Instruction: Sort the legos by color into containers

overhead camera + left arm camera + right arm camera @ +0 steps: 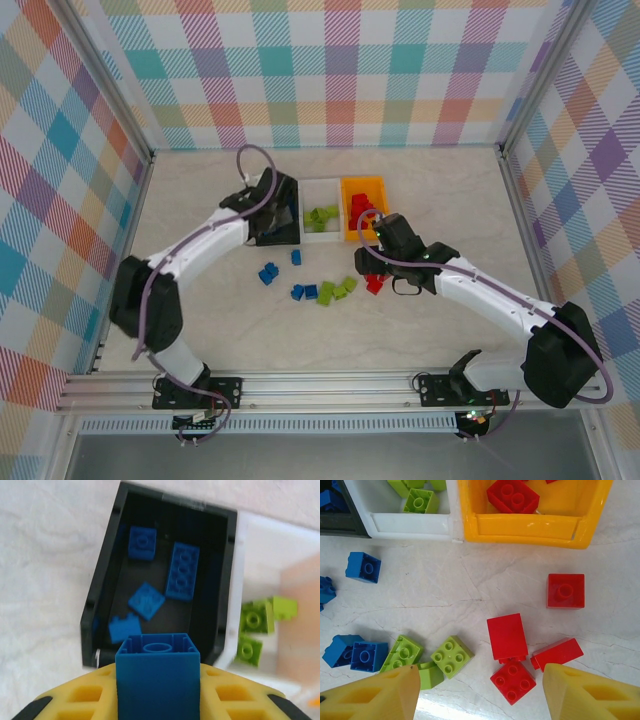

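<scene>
Marbled surface; above the black plastic bin, left end effector clamps flat sides of a blue plastic brick; we judge it light, rigid; right end effector apart.

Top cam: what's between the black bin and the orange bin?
The white bin, with lime green legos in it, stands between the black bin and the orange bin, all side by side in the top view.
</scene>
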`<state>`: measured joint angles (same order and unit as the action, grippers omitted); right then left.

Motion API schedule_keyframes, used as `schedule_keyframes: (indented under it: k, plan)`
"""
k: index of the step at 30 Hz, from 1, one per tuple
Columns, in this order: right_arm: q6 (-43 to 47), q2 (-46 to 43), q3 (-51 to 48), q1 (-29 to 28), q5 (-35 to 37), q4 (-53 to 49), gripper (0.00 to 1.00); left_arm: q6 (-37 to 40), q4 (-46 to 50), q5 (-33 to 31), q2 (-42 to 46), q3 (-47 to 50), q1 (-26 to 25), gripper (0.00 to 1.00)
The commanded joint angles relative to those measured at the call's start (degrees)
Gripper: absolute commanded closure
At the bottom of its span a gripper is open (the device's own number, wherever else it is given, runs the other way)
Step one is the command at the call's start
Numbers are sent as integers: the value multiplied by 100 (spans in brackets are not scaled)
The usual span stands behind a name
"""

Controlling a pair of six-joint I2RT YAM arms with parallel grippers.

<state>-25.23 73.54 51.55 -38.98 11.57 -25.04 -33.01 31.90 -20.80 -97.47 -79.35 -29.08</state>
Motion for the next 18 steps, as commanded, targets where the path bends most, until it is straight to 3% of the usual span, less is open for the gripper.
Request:
schedule_keyframes:
  k: [1,6,9,12,18]
  plan:
    - [-112,-137,-57,-13,99,51,34,309,370,-197,-683,-665,163,70]
    - [-145,-307,-92,-13,97,3,34,330,756,-296,-1520,-1526,345,68]
    - [-140,-382,-88,-13,100,-33,33,367,1002,-196,-1782,-1883,368,46]
    - [-147,-414,-92,-8,83,-58,33,361,818,-51,-1389,-1593,293,33]
    - [-179,-467,-132,-8,49,16,33,281,398,231,134,-135,-184,29]
